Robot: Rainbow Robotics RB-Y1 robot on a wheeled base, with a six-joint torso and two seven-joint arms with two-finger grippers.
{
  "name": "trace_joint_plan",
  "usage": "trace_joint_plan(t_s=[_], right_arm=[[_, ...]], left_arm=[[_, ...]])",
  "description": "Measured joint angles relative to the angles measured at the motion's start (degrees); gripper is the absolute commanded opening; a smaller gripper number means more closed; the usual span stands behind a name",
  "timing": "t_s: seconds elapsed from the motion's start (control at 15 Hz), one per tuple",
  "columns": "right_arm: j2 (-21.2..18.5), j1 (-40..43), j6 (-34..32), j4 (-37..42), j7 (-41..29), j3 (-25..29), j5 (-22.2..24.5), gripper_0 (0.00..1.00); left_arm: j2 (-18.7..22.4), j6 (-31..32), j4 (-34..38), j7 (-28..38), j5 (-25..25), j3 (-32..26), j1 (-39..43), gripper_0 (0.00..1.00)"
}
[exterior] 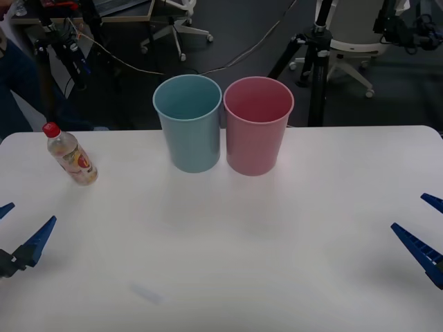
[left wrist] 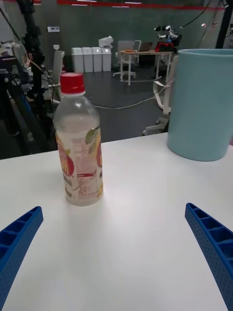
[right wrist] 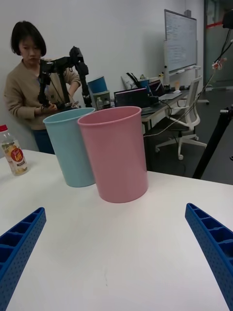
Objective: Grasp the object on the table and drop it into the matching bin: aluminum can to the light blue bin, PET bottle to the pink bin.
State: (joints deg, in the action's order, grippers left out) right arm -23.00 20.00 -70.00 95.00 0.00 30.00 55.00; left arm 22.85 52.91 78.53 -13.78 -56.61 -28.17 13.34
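Note:
A small clear PET bottle (exterior: pixel 70 155) with a red cap and a white, orange and red label stands upright near the table's far left edge. From the left wrist, the bottle (left wrist: pixel 78 146) is straight ahead and apart from the fingers. My left gripper (exterior: pixel 17 232) hovers open at the near left, short of the bottle. The light blue bin (exterior: pixel 188 122) and the pink bin (exterior: pixel 257 124) stand side by side at the back centre, touching. My right gripper (exterior: pixel 426 232) stays open at the near right edge, facing the pink bin (right wrist: pixel 115 154).
The white table (exterior: pixel 228 263) spreads wide between the grippers and the bins. Beyond its far edge stand a black tripod (exterior: pixel 315 62), office chairs and cables on a dark floor.

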Motion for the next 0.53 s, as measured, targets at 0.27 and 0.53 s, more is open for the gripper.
trace_joint_plan(t_s=[0.27, 0.53], right_arm=[[0.0, 0.0, 0.0, 0.0, 0.0, 0.0, 0.0, 1.00], [0.0, 0.0, 0.0, 0.0, 0.0, 0.0, 0.0, 1.00]], left_arm=[[0.0, 0.0, -9.4, -5.4, 1.3, -0.1, -7.4, 1.00], [0.0, -1.2, -18.3, -10.5, 4.1, 1.9, -13.9, 1.00]])
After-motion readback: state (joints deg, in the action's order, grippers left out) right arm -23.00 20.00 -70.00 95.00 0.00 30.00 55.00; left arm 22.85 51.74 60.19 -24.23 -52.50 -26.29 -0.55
